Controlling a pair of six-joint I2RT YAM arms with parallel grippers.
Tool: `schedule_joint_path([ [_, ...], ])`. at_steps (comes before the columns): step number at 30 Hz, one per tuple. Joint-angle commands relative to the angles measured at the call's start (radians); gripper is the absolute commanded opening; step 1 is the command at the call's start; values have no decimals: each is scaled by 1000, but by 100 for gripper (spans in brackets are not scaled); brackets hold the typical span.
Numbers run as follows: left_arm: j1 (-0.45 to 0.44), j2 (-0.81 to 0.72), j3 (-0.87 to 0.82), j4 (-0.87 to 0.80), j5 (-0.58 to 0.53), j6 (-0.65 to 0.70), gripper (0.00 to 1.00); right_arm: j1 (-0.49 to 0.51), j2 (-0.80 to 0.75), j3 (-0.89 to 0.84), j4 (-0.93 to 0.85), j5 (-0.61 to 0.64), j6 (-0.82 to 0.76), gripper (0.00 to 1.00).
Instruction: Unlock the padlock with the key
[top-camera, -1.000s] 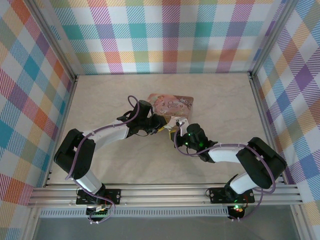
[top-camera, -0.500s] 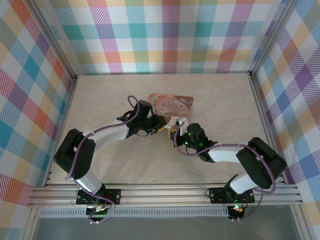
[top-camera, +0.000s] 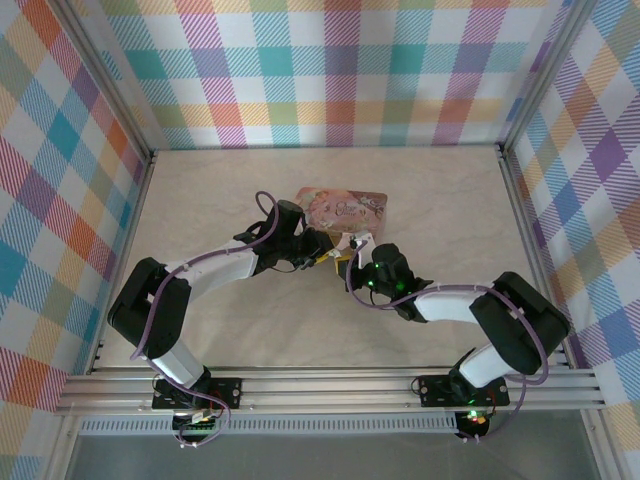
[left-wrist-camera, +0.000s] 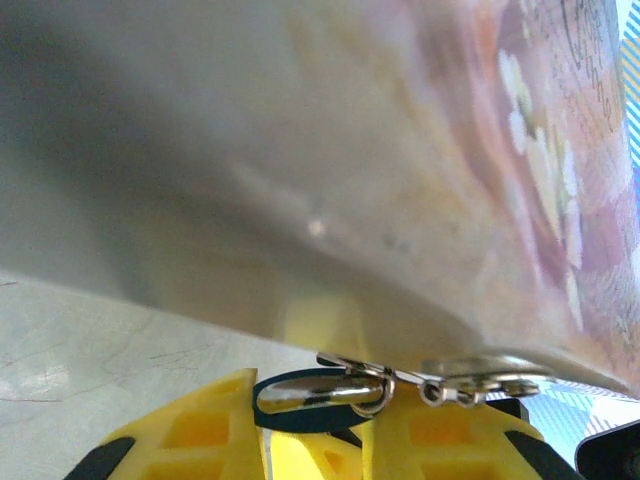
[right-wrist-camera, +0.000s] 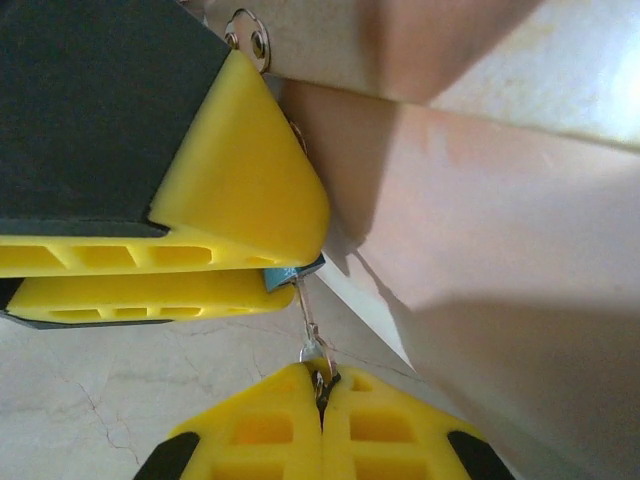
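Note:
The padlock (left-wrist-camera: 300, 418), tiny with a blue body and a silvery shackle, sits clamped between the yellow fingers of my left gripper (left-wrist-camera: 315, 396), which is shut on it. In the right wrist view a blue corner of the padlock (right-wrist-camera: 296, 272) peeks out from the left gripper's fingers (right-wrist-camera: 230, 210). The key (right-wrist-camera: 312, 335), a thin metal sliver, runs from the padlock down into my right gripper (right-wrist-camera: 322, 388), which is shut on its head. From above, the left gripper (top-camera: 326, 256) and the right gripper (top-camera: 350, 252) meet tip to tip.
The pink illustrated tin box (top-camera: 342, 208) lies just behind both grippers, and its side wall (left-wrist-camera: 330, 180) looms close above the padlock. The marble-look table (top-camera: 440, 200) stretches around it. Checked walls enclose the table on three sides.
The right gripper has edged slightly to the left, toward the left gripper. The left arm and the tin box have stayed put.

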Motion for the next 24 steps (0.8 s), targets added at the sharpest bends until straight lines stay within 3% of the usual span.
schedule_joint_path([
  [1, -8, -42, 12, 32, 59, -25, 0, 7, 6, 35, 47, -2, -1, 0],
  [19, -10, -65, 1, 19, 65, -26, 0, 7, 59, 45, 163, 66, -143, 0],
  [24, -11, -70, -2, 15, 65, -26, 0, 7, 79, 69, 175, 35, -150, 0],
])
